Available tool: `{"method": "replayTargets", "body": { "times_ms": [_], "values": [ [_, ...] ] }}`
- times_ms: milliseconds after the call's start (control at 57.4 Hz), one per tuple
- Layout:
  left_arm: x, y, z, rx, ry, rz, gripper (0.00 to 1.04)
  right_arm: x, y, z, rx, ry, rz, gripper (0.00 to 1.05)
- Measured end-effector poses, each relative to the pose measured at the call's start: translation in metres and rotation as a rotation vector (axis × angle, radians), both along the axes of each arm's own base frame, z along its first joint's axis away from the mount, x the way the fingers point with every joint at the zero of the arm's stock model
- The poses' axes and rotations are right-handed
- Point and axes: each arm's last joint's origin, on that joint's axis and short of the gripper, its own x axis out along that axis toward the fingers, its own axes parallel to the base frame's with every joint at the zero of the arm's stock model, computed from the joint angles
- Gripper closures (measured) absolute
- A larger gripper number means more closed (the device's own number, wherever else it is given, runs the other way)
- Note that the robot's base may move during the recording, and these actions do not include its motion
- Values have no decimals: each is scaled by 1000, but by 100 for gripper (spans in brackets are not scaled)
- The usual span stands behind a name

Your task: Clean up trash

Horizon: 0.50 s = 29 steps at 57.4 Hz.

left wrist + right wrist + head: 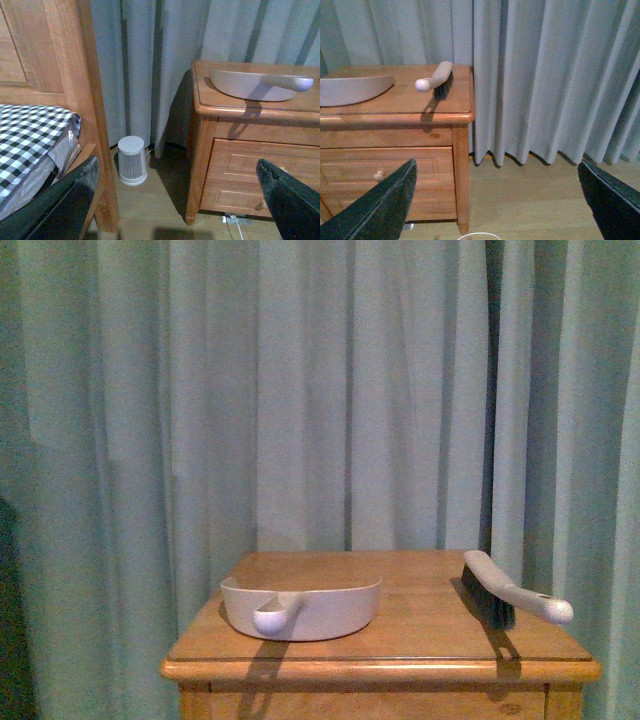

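The trash scrap is not visible in any view. A pinkish-beige dustpan sits on the left of the wooden nightstand, handle toward me; it also shows in the left wrist view and the right wrist view. A hand brush with dark bristles lies on the right of the top; it also shows in the right wrist view. My left gripper is open and empty, low beside the nightstand. My right gripper is open and empty, low over the floor to the nightstand's right. Neither arm shows in the front view.
Pale curtains hang behind the nightstand. A wooden bed frame with checkered bedding stands to its left. A small white ribbed canister stands on the floor between them. A white rim shows at the floor.
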Motion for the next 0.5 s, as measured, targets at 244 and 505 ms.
{"method": "replayTargets", "body": {
  "times_ms": [244,505],
  "values": [
    [0,0,0,-3,2,-3,8,0,0,0,0,0,0,7],
    [41,8,33,-182,206,-74,8,0,0,0,0,0,0,7]
  ]
}}
